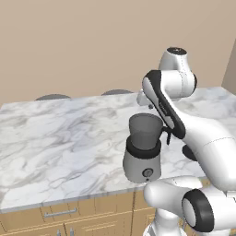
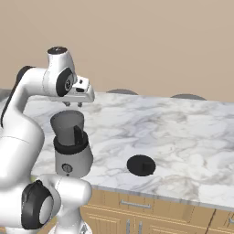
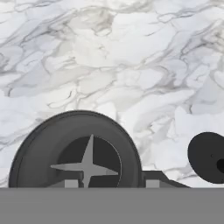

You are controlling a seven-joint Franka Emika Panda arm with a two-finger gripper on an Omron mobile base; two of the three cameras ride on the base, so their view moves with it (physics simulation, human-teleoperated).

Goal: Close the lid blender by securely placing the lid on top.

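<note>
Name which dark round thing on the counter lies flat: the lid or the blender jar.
The lid: a flat black disc resting on the marble beside the blender, whose smoky jar stands upright and open-topped.

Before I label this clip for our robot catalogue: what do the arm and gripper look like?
A glossy white arm of rounded segments with black joint bands and round black caps. The gripper is a boxy white hand with two small dark finger tips. No cables visible.

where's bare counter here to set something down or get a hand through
Most of the marble counter is bare: the wide stretch on the far side of the blender from the lid, plus the depth behind both toward the wall. It is tighter at the front edge between blender and lid, and above the jar, where the gripper hangs.
</note>
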